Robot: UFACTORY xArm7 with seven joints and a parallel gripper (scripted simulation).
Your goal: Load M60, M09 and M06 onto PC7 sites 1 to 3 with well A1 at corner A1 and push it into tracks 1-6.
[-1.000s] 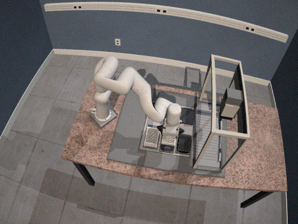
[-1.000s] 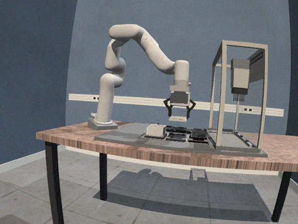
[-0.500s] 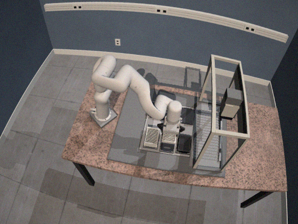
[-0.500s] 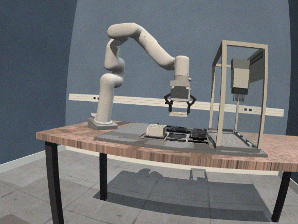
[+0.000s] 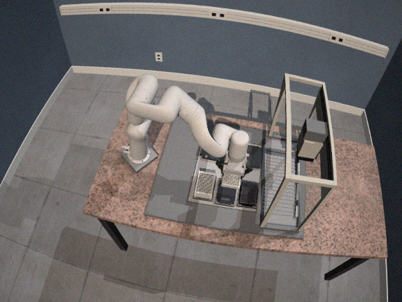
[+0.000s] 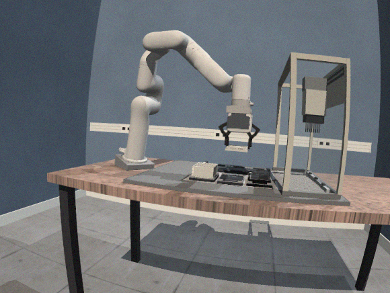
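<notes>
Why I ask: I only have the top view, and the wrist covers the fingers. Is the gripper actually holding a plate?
Observer: Yes. In the exterior view the gripper is shut on a thin pale plate, with one finger at each end.
Operator: How high is it?
Observer: Well above the empty middle nest, and higher than the top of the deep-well block.
Operator: Is it tilted?
Observer: It looks level from the side.
</notes>
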